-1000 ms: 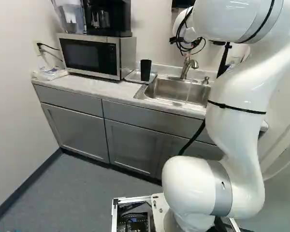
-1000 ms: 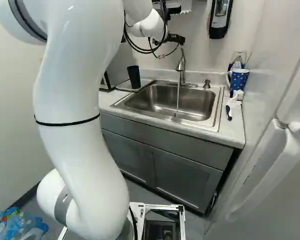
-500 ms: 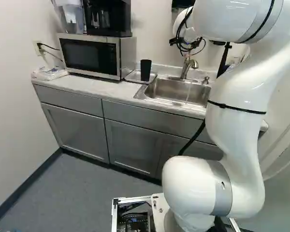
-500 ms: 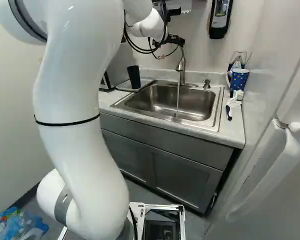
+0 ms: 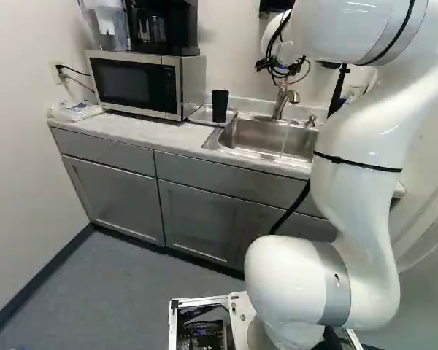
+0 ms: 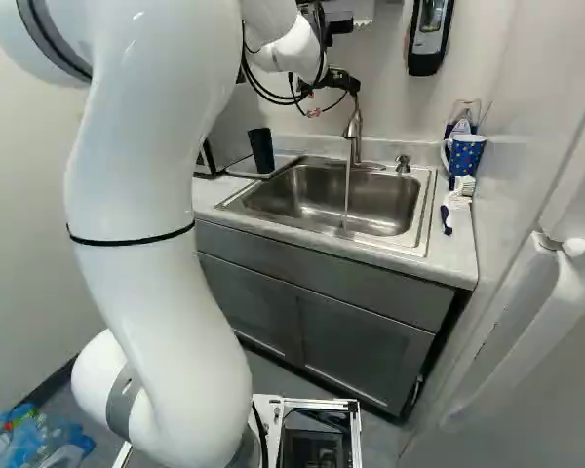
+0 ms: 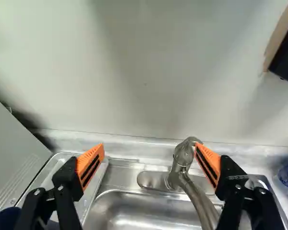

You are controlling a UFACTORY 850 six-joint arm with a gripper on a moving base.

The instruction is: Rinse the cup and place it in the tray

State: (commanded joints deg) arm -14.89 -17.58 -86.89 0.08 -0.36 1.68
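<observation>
Nearest to you, your white arm (image 5: 361,189) rises in front of the grey cabinets (image 6: 356,336). Above them, in the counter, is the metal sink (image 6: 336,200). Water (image 6: 347,195) is running into it, in a thin stream from the faucet (image 6: 354,127). To the right of this sink, in the right base view, you have a blue-and-white brush (image 6: 448,216). Over the rear of the sink you hold the gripper (image 6: 337,80), high up; its two orange-padded fingers stand wide apart and grip nothing. In the wrist view the faucet's top is between them, near one pad; if it touches, you cannot tell. The black cup (image 5: 220,106) stands upright on the tray (image 5: 202,115), between the sink and the microwave (image 5: 135,84). Behind, a dispenser (image 6: 430,34) hangs on the wall.
</observation>
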